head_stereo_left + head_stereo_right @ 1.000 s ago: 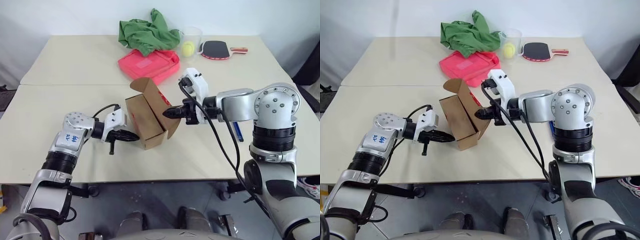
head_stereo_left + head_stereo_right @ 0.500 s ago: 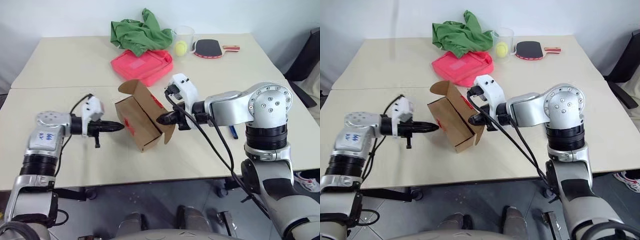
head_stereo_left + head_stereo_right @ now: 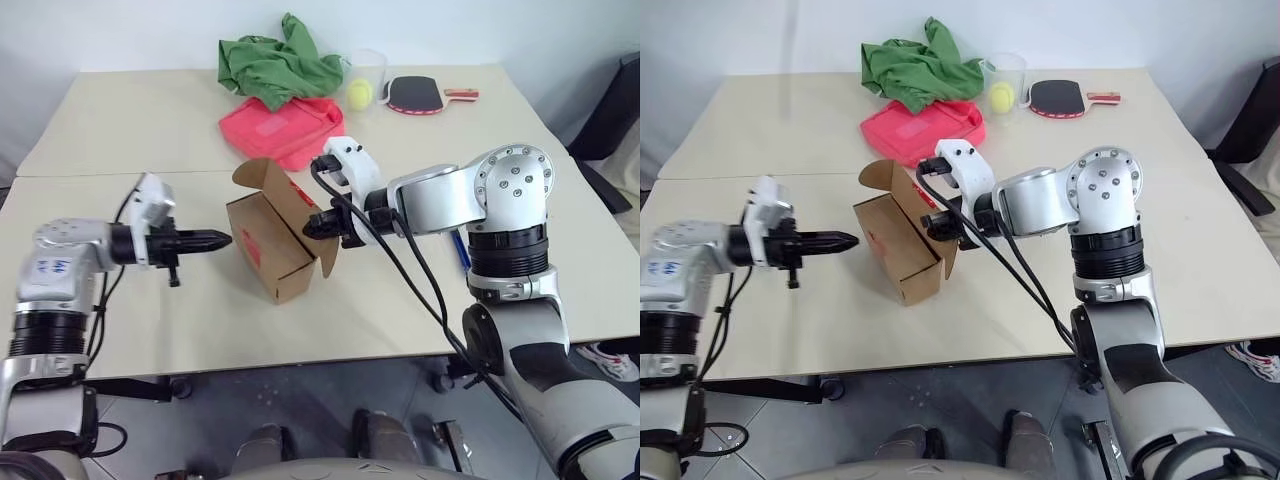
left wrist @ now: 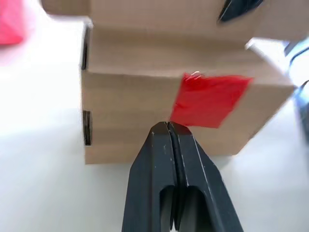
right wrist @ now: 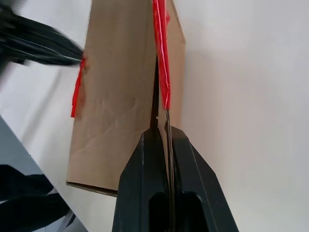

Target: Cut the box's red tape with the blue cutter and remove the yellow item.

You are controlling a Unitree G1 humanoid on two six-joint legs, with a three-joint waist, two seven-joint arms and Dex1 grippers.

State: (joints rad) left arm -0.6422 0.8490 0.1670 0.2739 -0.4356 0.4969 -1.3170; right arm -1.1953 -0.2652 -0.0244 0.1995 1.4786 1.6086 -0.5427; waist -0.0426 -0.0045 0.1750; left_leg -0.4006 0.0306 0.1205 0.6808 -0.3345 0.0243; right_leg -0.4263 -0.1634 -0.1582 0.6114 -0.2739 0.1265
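Note:
The brown cardboard box (image 3: pixel 285 258) stands on the table with its flaps raised. A patch of red tape (image 4: pixel 210 99) sits on the side facing my left gripper (image 3: pixel 222 239). That gripper is shut and empty, level with the tape, its tips right at the taped face; I cannot tell whether they touch. My right gripper (image 3: pixel 312 228) is shut on the edge of a box flap (image 5: pixel 166 72) that carries a strip of red tape. Behind my right forearm, part of the blue cutter (image 3: pixel 460 250) lies on the table. The yellow item is hidden.
At the table's far side lie a green cloth (image 3: pixel 275 65), a pink-red pouch (image 3: pixel 285 125), a clear cup with a yellow-green ball (image 3: pixel 360 93) and a red-and-black paddle (image 3: pixel 420 95). The table's front edge runs just below the box.
My left gripper has risen and drawn back to the left, from low against the box's front to level with the taped side. The right gripper has kept hold of the flap. The camera shifted.

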